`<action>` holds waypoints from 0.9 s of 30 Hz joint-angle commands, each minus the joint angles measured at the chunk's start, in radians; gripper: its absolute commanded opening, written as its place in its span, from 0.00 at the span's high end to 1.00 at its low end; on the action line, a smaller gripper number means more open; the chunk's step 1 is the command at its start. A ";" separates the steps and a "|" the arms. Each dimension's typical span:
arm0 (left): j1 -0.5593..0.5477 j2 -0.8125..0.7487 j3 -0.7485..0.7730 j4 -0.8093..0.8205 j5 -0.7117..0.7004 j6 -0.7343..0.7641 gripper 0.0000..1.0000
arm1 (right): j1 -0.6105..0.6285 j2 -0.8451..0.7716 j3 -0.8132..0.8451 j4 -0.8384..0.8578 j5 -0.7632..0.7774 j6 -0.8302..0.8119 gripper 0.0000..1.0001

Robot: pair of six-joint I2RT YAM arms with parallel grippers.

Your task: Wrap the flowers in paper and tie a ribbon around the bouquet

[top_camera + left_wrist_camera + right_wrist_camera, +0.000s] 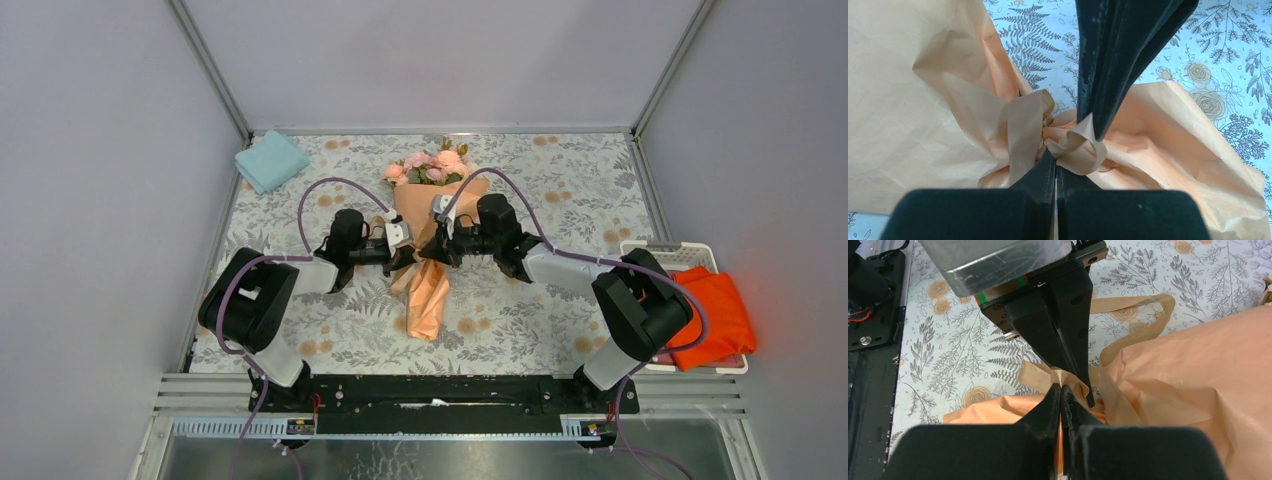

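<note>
Left hand (408, 252) and right hand (428, 250) meet tip to tip at the waist of the bouquet (432, 212) in the top view. The left comes in from 9 o'clock and the right from 3 o'clock. Their fingers are too small here to tell how they stand, and they hide the waist. The flowers (430, 167) fan out at the 12 o'clock end, and the paper (425, 300) trails to 6 o'clock on the counter (560, 200). A light-blue cloth (270, 160) lies at 10 o'clock. An orange cloth (715, 315) sits in a white basket (690, 250) at 4 o'clock, partly off the counter.

From the left wrist, the left hand (1056, 162) is closed tight, with its tips pressed into the knot of the ribbon (1025, 130) and pinching it. How much ribbon lies between them is hidden. The right hand (1094, 132) drops in from 12 o'clock with its fingers together, nipping a small loop. The stems are wholly covered by paper.

From the right wrist, the right hand (1062, 390) is nearly closed on a fold of ribbon. The left hand (1088, 399) stands at 12 o'clock just beside it, its base cut off by the frame. One ribbon tail (1143, 302) curls away toward 1 o'clock.
</note>
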 commanded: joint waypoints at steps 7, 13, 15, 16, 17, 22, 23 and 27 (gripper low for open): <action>0.055 -0.089 0.162 -0.267 0.022 0.010 0.03 | -0.009 -0.015 0.062 -0.062 0.102 0.029 1.00; 0.194 -0.050 0.559 -1.035 -0.238 0.224 0.02 | -0.013 -0.006 0.057 -0.051 0.127 0.053 1.00; 0.238 0.041 0.713 -1.201 -0.343 0.215 0.06 | -0.012 -0.005 0.047 -0.026 0.128 0.062 1.00; 0.257 0.092 0.792 -1.273 -0.377 0.198 0.11 | -0.013 -0.003 0.045 -0.013 0.128 0.074 1.00; 0.270 0.142 0.862 -1.330 -0.410 0.160 0.16 | -0.013 -0.003 0.045 -0.006 0.123 0.080 1.00; 0.266 0.349 1.052 -1.491 -0.485 0.094 0.15 | -0.013 -0.012 0.060 0.000 0.124 0.098 1.00; 0.260 0.368 1.052 -1.474 -0.492 0.113 0.14 | -0.013 -0.016 0.058 -0.002 0.126 0.097 1.00; 0.224 0.419 1.023 -1.342 -0.576 0.177 0.09 | -0.012 -0.022 0.054 -0.005 0.123 0.100 1.00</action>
